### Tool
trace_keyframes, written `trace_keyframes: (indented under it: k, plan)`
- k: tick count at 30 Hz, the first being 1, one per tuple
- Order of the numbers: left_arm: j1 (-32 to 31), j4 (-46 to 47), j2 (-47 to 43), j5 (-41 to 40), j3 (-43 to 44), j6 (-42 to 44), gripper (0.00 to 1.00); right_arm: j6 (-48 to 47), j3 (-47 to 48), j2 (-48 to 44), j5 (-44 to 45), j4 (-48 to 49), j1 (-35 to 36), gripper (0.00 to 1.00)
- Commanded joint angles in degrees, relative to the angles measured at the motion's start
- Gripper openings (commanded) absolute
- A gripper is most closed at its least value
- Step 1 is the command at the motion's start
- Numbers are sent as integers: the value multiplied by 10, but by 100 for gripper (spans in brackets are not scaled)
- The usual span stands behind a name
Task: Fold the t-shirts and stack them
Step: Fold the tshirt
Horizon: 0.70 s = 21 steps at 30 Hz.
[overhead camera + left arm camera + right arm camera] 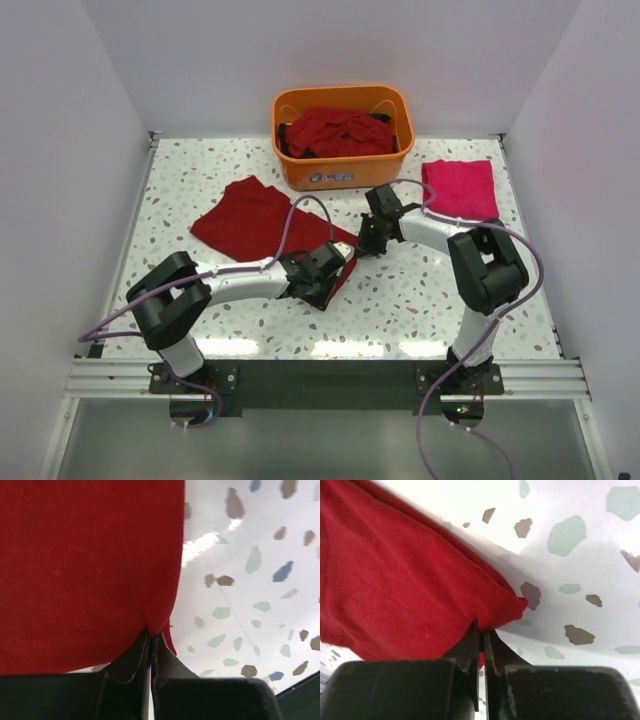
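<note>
Seemingly limp, light dark red cloth t-shirt (250,215) is pinched at its four-o'clock edge by left gripper (151,639) and right gripper (481,629), both clamped tight.

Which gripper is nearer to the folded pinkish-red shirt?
Right. The right gripper is diagonally left of the pinkish-red shirt; the left gripper is farther away along the same diagonal.

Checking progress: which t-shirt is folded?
The pinkish-red t-shirt at far right, a neat rectangle; the dark red t-shirt lies spread, others heaped in the tub.
</note>
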Motion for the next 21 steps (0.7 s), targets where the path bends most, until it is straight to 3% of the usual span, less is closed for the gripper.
trace_keyframes:
  k: [1,12,17,21]
  plan:
    - [-44,2,-2,28,37,-5,0,-17,6,-33,55,-45,-2,0]
    - [-143,41,-15,91,131,-55,0,-128,-20,-259,194,-241,-56,0]
    - [-171,69,-25,102,158,-71,0,-158,32,-301,214,-308,-59,0]
    - [-171,42,-58,60,156,-78,0,-168,93,-290,190,-329,-57,0]
